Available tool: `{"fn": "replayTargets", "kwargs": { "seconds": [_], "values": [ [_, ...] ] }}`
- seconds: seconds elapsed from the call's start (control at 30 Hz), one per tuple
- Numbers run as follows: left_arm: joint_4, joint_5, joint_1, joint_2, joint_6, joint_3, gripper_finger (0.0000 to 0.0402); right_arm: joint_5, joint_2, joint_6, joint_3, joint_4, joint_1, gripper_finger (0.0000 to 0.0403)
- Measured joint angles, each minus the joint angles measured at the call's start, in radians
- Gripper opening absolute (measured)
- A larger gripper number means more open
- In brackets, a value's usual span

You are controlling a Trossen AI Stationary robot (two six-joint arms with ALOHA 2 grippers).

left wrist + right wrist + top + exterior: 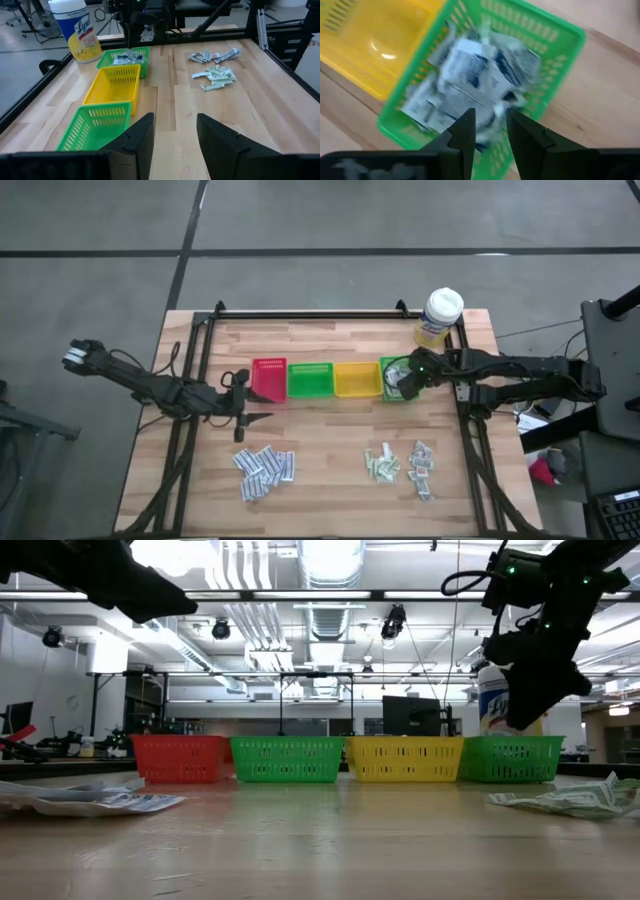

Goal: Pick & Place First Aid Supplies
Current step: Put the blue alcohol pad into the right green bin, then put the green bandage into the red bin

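- The right gripper (402, 381) hangs over the far-right green bin (396, 379), the one next to the yellow wipes tub (438, 318). Its jaws stand slightly apart, and the right wrist view shows nothing pinched between them.
- That bin (560, 30) holds a heap of grey-silver sachets (470, 75), lying directly below the fingertips (465, 122).
- Counting away from the tub, the row of bins runs: this green one, a yellow bin (356, 379), a second green bin (309, 379), then a red bin (268, 376), all touching side by side on the counter (330, 450).
- The left gripper (262, 418) waits just in front of the red bin, high over the wood, its jaws open and empty.
- Loose sachets lie on the counter in three heaps, well apart from the tub: white-blue ones (264, 469) nearest the left gripper, pale green ones (381, 464) in front of the yellow bin, and white-red ones (421, 466) just beside them.
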Motion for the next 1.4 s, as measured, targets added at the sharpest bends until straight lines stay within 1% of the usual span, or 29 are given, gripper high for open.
{"fn": "replayTargets", "kwargs": {
  "seconds": [0.13, 0.33, 0.43, 0.63, 0.73, 0.83, 0.97, 1.2, 1.4],
  "values": [
    [0.0, 0.0, 0.0, 0.0, 0.0, 0.0, 0.0149, 0.0, 0.0, -0.002, 0.028, -0.038, 0.0, 0.0096],
    [0.0, 0.0, 0.0, 0.0, 0.0, 0.0, 0.0149, -0.011, 0.005, -0.053, 0.046, 0.055, 0.007, 0.0081],
    [0.0, 0.0, 0.0, 0.0, 0.0, 0.0, 0.0149, -0.015, 0.025, -0.052, 0.045, 0.061, 0.007, 0.0069],
    [0.0, 0.001, 0.0, 0.0, -0.001, 0.0, 0.0149, -0.081, 0.119, -0.045, 0.044, 0.08, 0.007, 0.0053],
    [-0.001, 0.001, 0.0, 0.0, -0.004, 0.0, 0.0149, -0.077, 0.177, -0.062, 0.044, 0.088, 0.007, 0.0052],
    [-0.001, 0.006, 0.0, 0.0, -0.006, 0.0, 0.0149, -0.038, 0.227, -0.074, 0.044, 0.091, 0.007, 0.0052],
    [-0.001, 0.006, 0.0, 0.0, -0.008, 0.0, 0.0149, -0.022, 0.259, -0.095, 0.044, 0.094, 0.007, 0.0052],
    [-0.001, 0.005, 0.0, 0.0, -0.01, 0.0, 0.0149, -0.037, 0.211, -0.107, 0.094, 0.043, 0.027, 0.0052],
    [-0.001, 0.005, 0.0, 0.0, -0.013, 0.0, 0.0149, -0.038, 0.157, -0.105, 0.172, -0.066, 0.051, 0.0052]
  ]
}}
